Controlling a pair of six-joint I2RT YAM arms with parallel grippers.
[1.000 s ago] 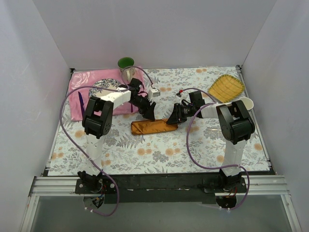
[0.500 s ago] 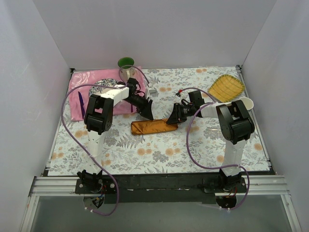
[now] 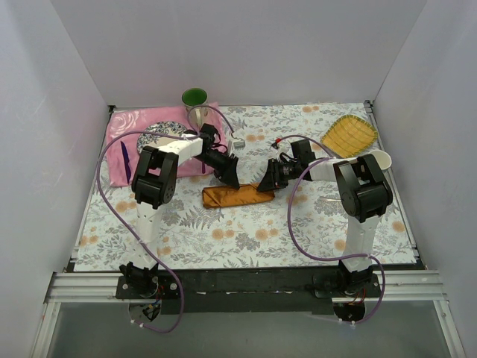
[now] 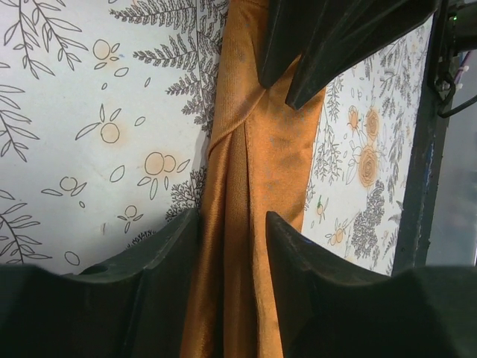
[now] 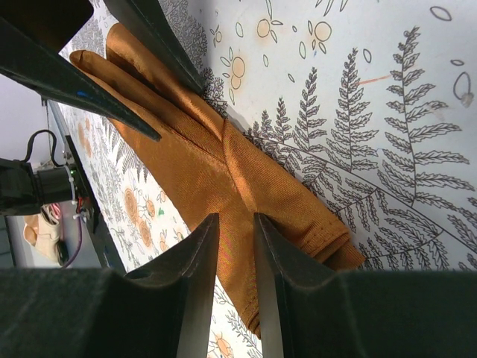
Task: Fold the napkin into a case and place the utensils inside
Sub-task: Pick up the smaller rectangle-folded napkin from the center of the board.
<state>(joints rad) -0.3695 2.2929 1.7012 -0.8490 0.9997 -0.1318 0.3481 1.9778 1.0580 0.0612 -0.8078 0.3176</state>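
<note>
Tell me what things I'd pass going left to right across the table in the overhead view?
Large pink cloth → patterned round plate → green cup → folded rust-orange satin napkin → yellow woven bamboo tray

napkin (image 5: pixel 223 179): folded orange strip lying on my floral tablecloth (image 5: pixel 387 119)
my right gripper (image 5: pixel 235 253): fingers slightly apart, over its edge

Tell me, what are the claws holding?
Both claws, left and right, straddle the folded rust-orange satin napkin, the left near its middle and the right toward its right end; whether either pinches it cannot be told.
</note>
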